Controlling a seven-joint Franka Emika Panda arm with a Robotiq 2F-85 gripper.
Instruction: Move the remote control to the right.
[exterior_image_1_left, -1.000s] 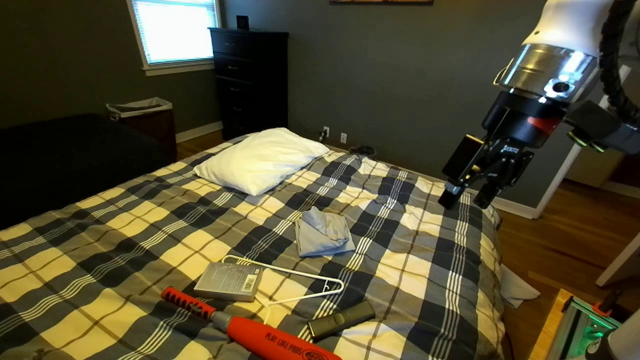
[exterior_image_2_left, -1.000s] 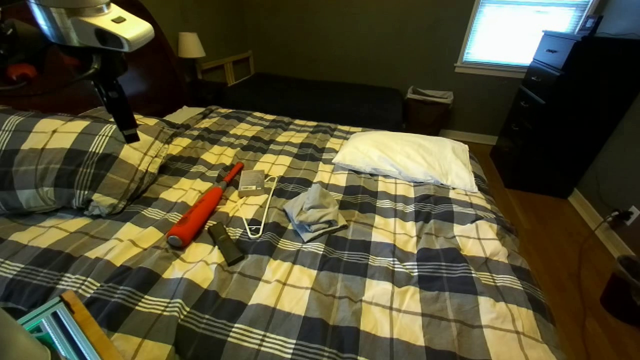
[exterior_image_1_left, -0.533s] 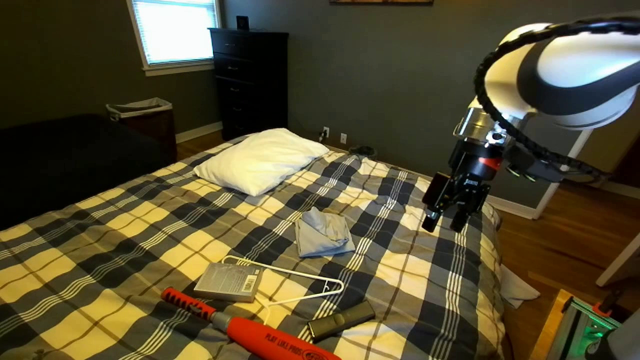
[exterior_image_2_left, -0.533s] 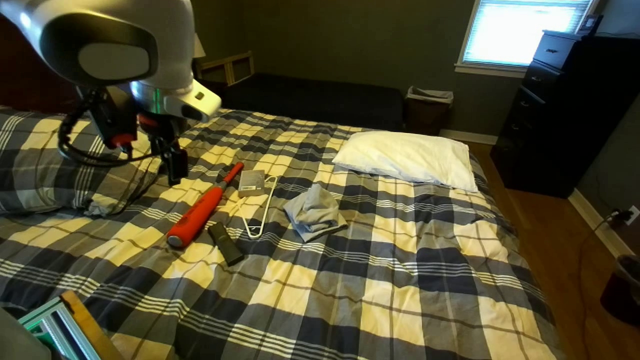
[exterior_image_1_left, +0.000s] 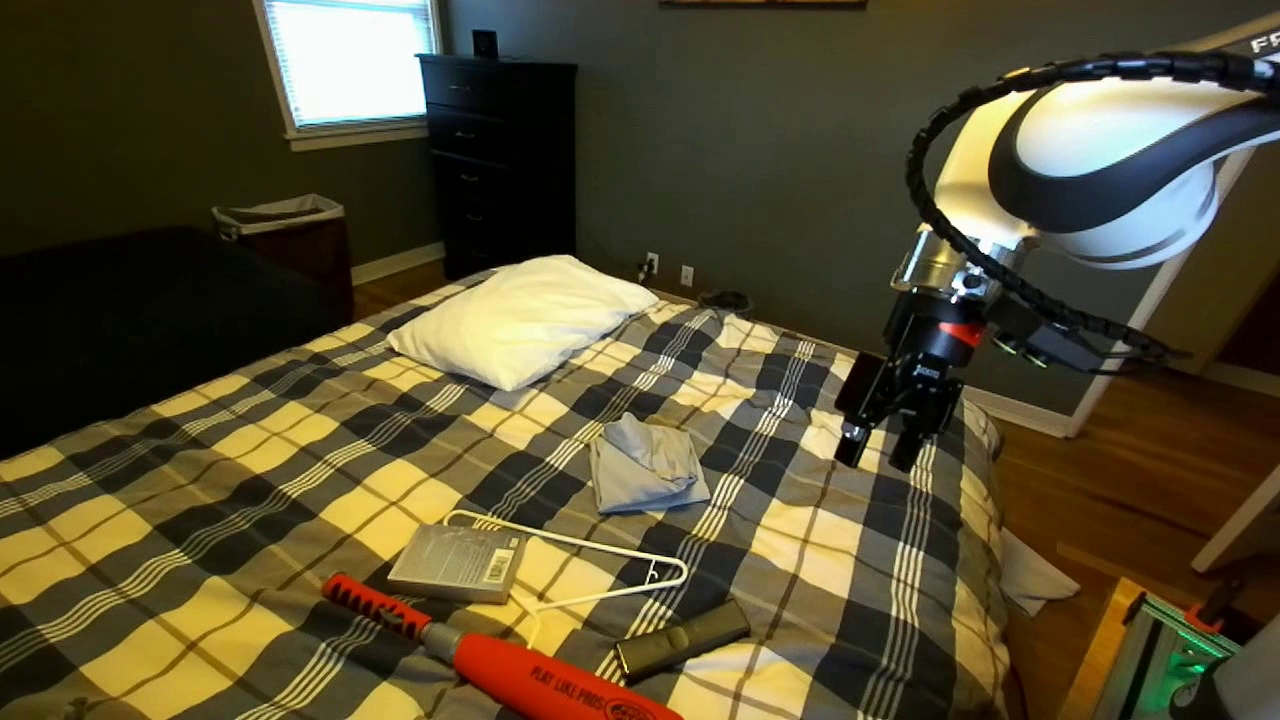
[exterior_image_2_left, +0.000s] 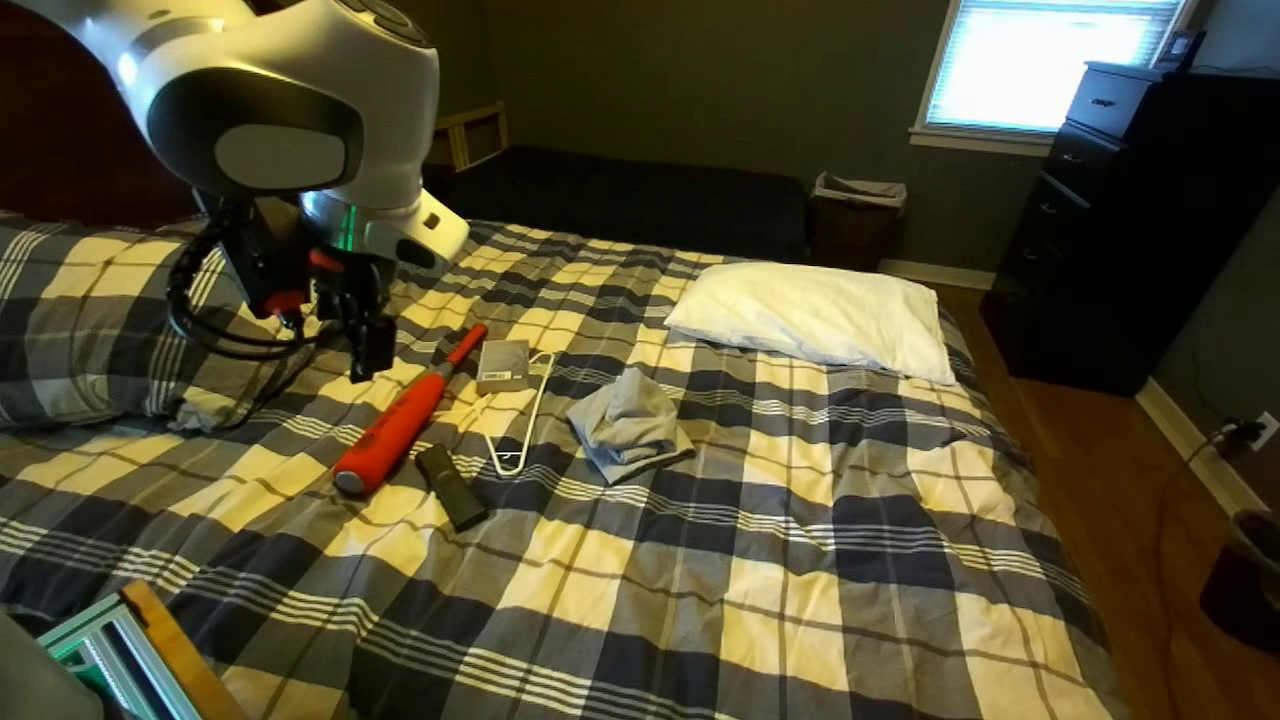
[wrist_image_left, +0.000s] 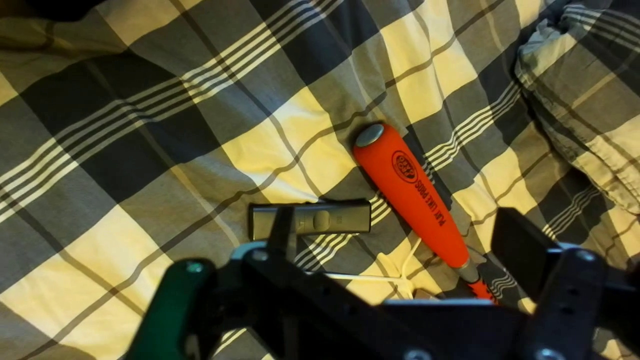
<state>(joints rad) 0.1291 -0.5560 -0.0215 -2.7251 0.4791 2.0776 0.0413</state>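
Observation:
The remote control is a slim dark bar lying flat on the plaid bed; it shows in both exterior views (exterior_image_1_left: 684, 640) (exterior_image_2_left: 452, 488). In the wrist view the remote control (wrist_image_left: 332, 218) lies beyond the fingers, partly covered by the left-hand fingertip. My gripper (exterior_image_1_left: 877, 458) is open and empty, in the air above the bed and apart from the remote. In an exterior view the gripper (exterior_image_2_left: 372, 365) hangs above and behind the red bat. In the wrist view the gripper (wrist_image_left: 400, 232) has its fingers wide apart.
A red bat (exterior_image_1_left: 540, 680) lies beside the remote. A white hanger (exterior_image_1_left: 610, 600), a grey box (exterior_image_1_left: 458, 563) and a folded grey cloth (exterior_image_1_left: 648, 465) lie near. A white pillow (exterior_image_1_left: 525, 320) lies farther off. A plaid pillow (exterior_image_2_left: 120, 320) is near the arm.
The arm has swung out over the bed and lowered: the gripper moved left and down in an exterior view, and right and down in an exterior view. The remote has not moved.

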